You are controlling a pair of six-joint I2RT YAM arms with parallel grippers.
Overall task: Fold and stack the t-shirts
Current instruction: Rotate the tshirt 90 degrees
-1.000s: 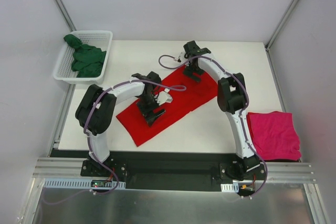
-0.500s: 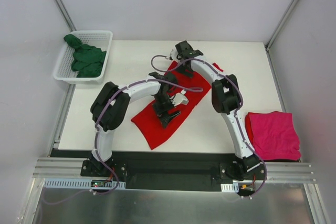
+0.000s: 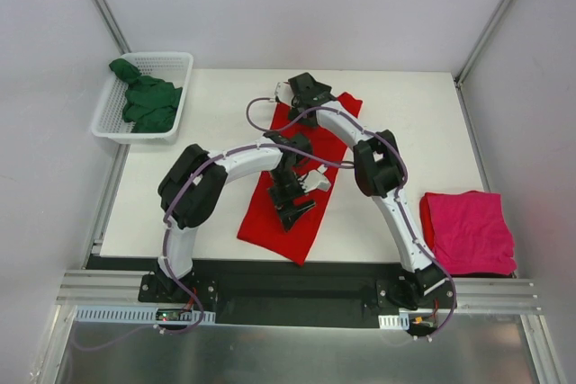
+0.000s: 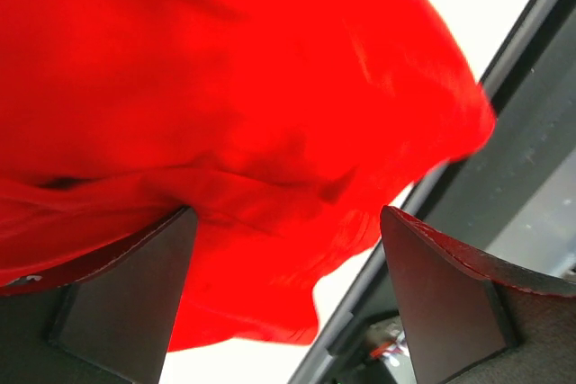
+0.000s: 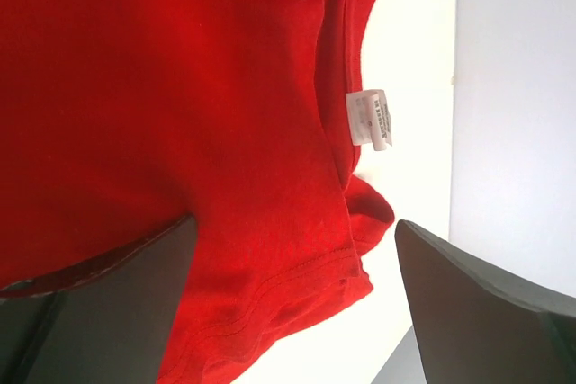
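Note:
The red t-shirt [image 3: 266,220] lies on the table as a long folded strip, running from the near edge toward the back. My left gripper [image 3: 293,208] rests over its near half, jaws open wide, with red cloth [image 4: 225,87] spread beneath and between the fingers [image 4: 286,222]. My right gripper [image 3: 301,103] sits over the far end, open as well [image 5: 297,227], above the hemmed edge and collar of the cloth [image 5: 180,87] near a white label [image 5: 371,117]. The magenta-pink t-shirt [image 3: 468,231] lies folded at the right edge. The dark green t-shirt [image 3: 146,102] is bunched in the basket.
A white mesh basket [image 3: 176,59] stands at the back left corner. The near tip of the red cloth reaches the table's front edge by the black rail [image 3: 270,272]. Grey enclosure walls surround the table.
The red t-shirt has swung from a shallow diagonal to nearly straight front-to-back. My left gripper moved right and nearer with it; my right gripper moved left along the back. Both jaws stayed open.

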